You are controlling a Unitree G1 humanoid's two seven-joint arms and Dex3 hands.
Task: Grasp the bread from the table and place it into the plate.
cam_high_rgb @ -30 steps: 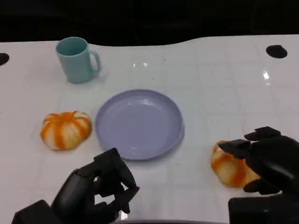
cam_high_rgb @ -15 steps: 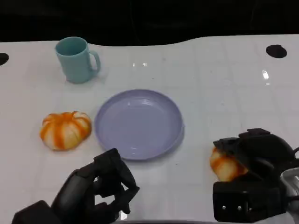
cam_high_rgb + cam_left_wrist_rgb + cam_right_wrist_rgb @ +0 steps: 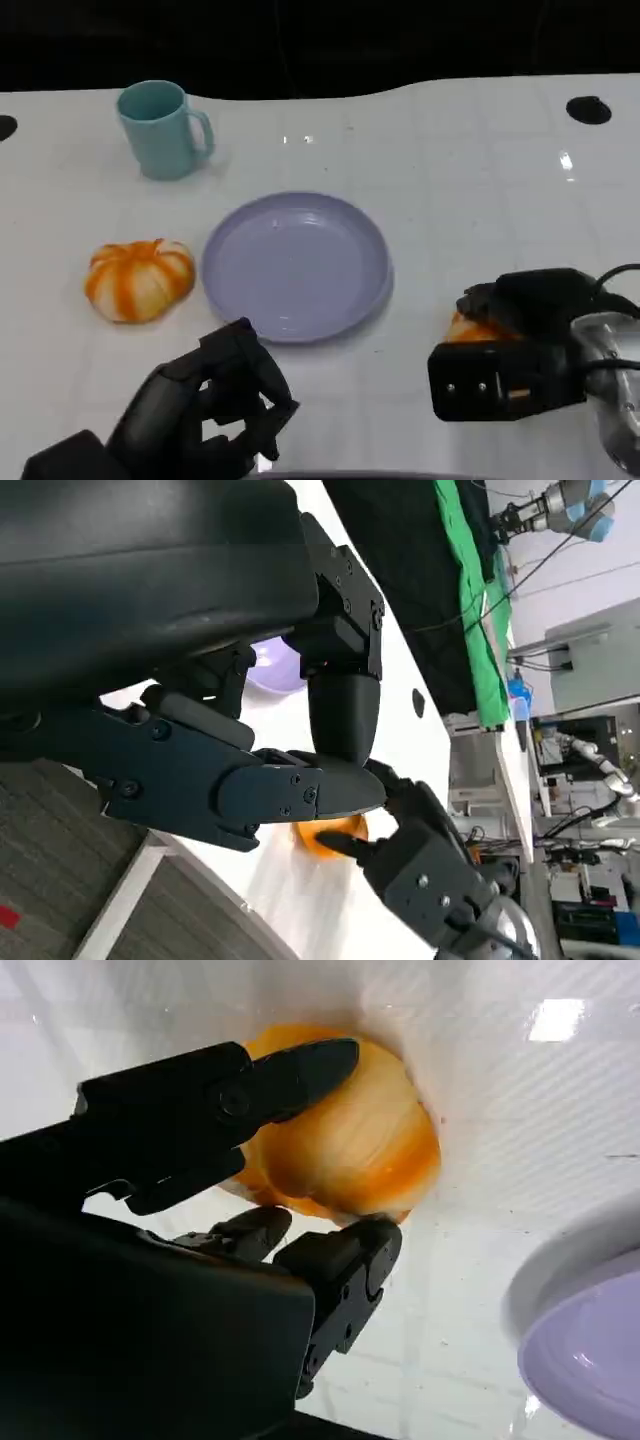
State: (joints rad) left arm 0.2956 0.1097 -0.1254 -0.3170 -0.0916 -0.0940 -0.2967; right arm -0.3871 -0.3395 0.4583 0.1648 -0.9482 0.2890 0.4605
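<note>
Glossy white tabletop [image 3: 450, 200], smooth tableware, matt black hands.

The tabletop is smooth and shiny, throwing back bright light spots. The lavender plate [image 3: 296, 265] looks like smooth plastic or glazed ware with a soft sheen; the teal mug [image 3: 160, 128] is smooth with a duller finish. Both orange-and-cream bread pieces, the one by the plate [image 3: 139, 278] and the one under the right hand [image 3: 350, 1140], have a soft, faintly glossy crust. The left hand [image 3: 210, 410] and right hand [image 3: 520, 340] are matt black plastic, and the right forearm [image 3: 612, 385] is bright silver metal.
</note>
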